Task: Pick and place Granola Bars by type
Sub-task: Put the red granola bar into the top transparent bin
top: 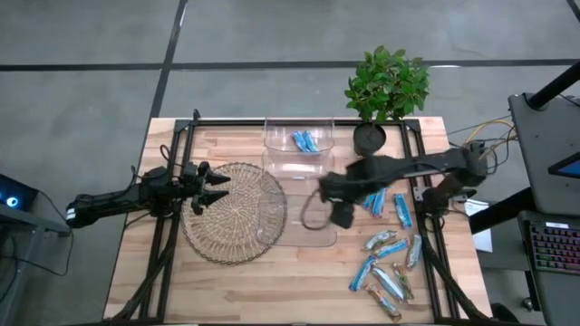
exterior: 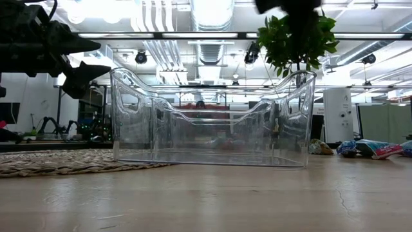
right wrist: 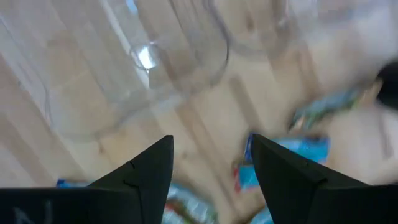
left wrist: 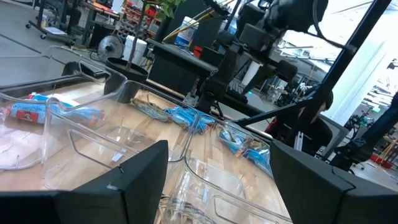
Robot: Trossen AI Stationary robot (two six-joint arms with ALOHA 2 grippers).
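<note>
Several granola bars, mostly blue with some tan, lie loose on the wood at the table's right (top: 390, 258); the low view shows them too (exterior: 370, 148). Two blue bars (top: 305, 140) lie in the far clear bin (top: 272, 136). A second clear bin (top: 304, 237) stands at the middle, partly on a woven mat. My right gripper (top: 343, 215) (right wrist: 211, 146) hangs open, pointing down, above this bin's right end, with nothing between its fingers. Over the mat's left edge, my left gripper (top: 217, 188) (left wrist: 219, 149) waits level and open.
A round woven mat (top: 227, 217) covers the table's left middle. A potted plant (top: 385, 86) stands at the far right. Black frame rails (top: 426, 181) run along the table's left, right and far sides. Bare wood shows along the near edge.
</note>
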